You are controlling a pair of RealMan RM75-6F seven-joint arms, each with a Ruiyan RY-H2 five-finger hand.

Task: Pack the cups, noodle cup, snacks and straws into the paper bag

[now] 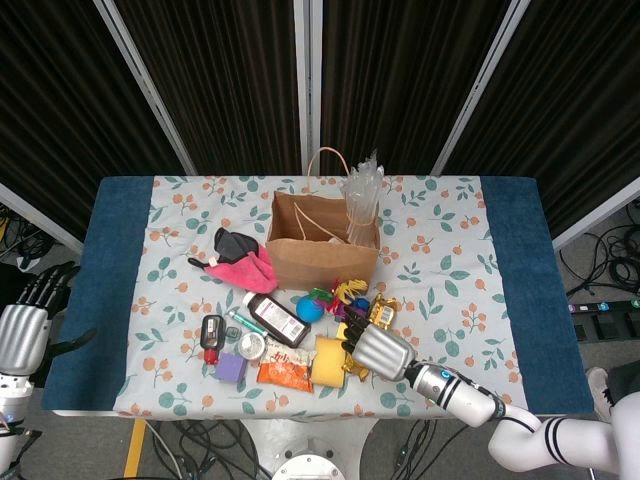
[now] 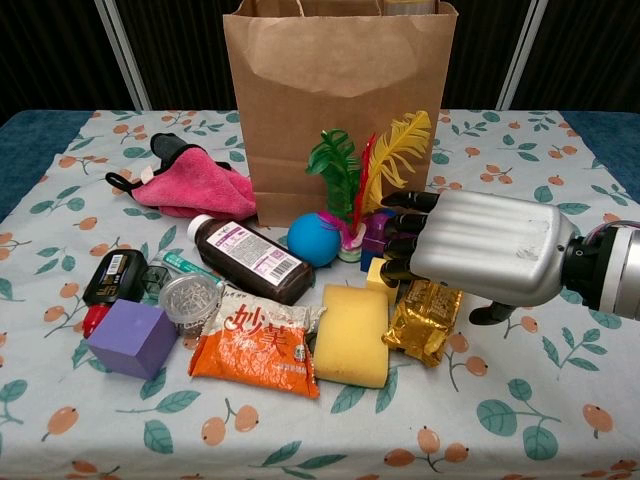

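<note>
Orange foil marks the nearest task item, the orange snack packet [image 2: 258,349], lying flat at the front of the table [image 2: 560,420] just left of a yellow sponge [image 2: 351,336] and right of a purple cube [image 2: 131,337]. Beside the sponge's right edge lies the gold snack packet [image 2: 425,320], and the right hand [image 2: 480,250] hovers directly over its far end, palm down, fingers apart and curled slightly downward with nothing in them; it looks posed to close on that packet, probably because this snack is the closest to that arm. Whether the fingertips touch the wrapper or the small yellow block [image 2: 383,280] under them cannot be told. Clutter crowds the pick: the block, a purple toy brick [image 2: 378,238], a feather shuttlecock [image 2: 352,175] and a blue ball [image 2: 315,239] sit between the hand and the paper bag [image 2: 340,90], so a lift must clear them. Further left lie a dark bottle [image 2: 250,258], a metal lid [image 2: 188,295], a black-and-red device [image 2: 108,282] and a pink cloth [image 2: 190,185]. Standing upright at mid-table, the bag has its mouth open, with the clear straws [image 1: 362,195] already poking from its right side. Well off the table's left edge, the left hand [image 1: 22,335] hangs idle, fingers spread, holding nothing.
</note>
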